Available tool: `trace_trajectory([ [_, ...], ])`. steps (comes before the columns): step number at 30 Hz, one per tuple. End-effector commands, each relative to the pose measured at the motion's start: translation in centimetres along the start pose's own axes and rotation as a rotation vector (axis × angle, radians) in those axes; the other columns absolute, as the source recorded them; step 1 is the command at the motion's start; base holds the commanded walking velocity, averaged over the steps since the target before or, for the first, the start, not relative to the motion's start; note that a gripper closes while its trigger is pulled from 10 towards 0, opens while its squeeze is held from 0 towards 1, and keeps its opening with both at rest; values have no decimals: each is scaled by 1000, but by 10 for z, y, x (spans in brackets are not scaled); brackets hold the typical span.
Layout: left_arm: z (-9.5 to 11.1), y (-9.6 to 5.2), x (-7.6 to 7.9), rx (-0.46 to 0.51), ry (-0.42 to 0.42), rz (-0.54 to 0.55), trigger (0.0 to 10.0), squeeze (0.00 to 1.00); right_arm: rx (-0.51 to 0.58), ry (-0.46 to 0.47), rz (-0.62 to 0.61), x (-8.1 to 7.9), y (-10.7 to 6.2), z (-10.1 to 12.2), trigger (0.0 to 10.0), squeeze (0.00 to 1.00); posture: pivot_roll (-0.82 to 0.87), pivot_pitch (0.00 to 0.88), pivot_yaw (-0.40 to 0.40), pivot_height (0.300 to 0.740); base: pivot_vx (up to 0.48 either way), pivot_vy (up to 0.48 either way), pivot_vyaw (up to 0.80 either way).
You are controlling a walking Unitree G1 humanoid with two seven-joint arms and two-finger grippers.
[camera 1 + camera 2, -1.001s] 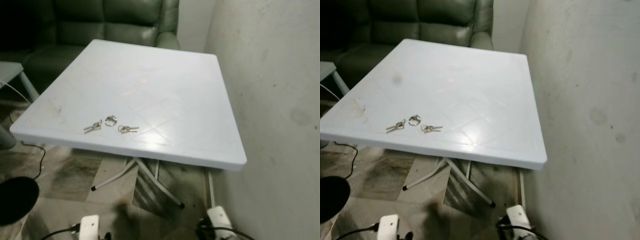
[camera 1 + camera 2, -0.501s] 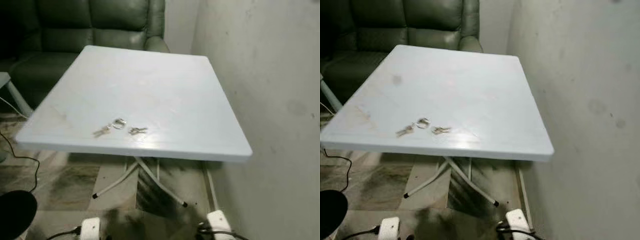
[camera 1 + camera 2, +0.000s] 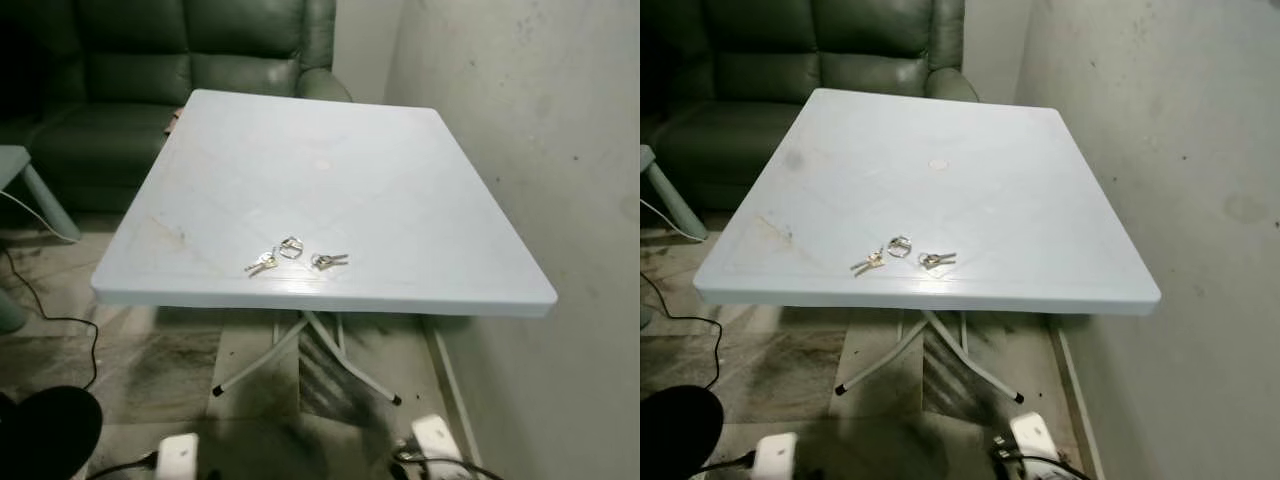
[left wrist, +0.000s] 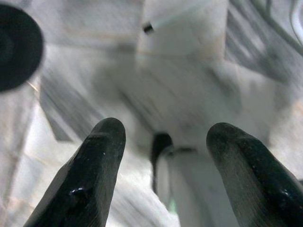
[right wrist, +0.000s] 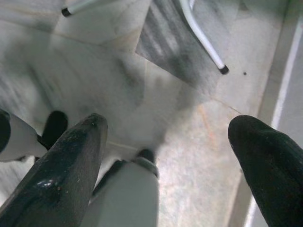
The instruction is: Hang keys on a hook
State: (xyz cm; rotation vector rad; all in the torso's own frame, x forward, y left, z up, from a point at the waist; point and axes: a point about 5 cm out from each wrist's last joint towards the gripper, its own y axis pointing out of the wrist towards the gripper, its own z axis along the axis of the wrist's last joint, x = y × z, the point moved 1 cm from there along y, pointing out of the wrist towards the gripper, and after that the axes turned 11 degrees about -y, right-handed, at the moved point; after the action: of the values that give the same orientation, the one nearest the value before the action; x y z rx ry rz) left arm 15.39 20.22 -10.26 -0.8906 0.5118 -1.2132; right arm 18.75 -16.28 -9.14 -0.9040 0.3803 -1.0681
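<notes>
While the keys (image 3: 294, 256) lay untouched near the front edge of the white table (image 3: 400, 200), nothing of the task was done: pickup and hanging both remained, and no hook could be made out. Left gripper (image 4: 163, 142) and right gripper (image 5: 170, 142) hung low over the floor, fingers spread, empty.

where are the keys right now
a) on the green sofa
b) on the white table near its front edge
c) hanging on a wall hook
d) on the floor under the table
b: the keys lie flat on the white table close to its near edge, with the green sofa behind the table and both end effectors down by the floor.
</notes>
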Motion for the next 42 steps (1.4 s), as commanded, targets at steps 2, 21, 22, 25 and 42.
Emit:
trace_trajectory([
  [2, -2, 1, 12, -4, -11, -25, 10000, 0, -29, 1, -19, 8, -4, -11, 10000, 0, -54, 0, -46, 728, 0, 472, 0],
  [21, 42, 0, 19, 281, 25, -66, 10000, 0, 134, -34, -87, 26, -3, 21, 10000, 1000, -48, 0, -47, 728, 0, 124, 0],
  [22, 42, 0, 19, 281, 25, -66, 10000, 0, 134, -34, -87, 26, -3, 21, 10000, 1000, -48, 0, -47, 728, 0, 0, 0],
  [25, 54, -1, 23, 354, 38, -82, 10000, 0, 205, -29, -89, 30, -3, 32, 10000, 1000, -49, 0, -44, 728, 0, 0, 0],
  [42, 91, -19, 41, 643, 68, -214, 10000, 0, 565, 10, -159, 48, -16, 83, 10000, 1000, -44, 2, -45, 728, 0, 0, 0],
])
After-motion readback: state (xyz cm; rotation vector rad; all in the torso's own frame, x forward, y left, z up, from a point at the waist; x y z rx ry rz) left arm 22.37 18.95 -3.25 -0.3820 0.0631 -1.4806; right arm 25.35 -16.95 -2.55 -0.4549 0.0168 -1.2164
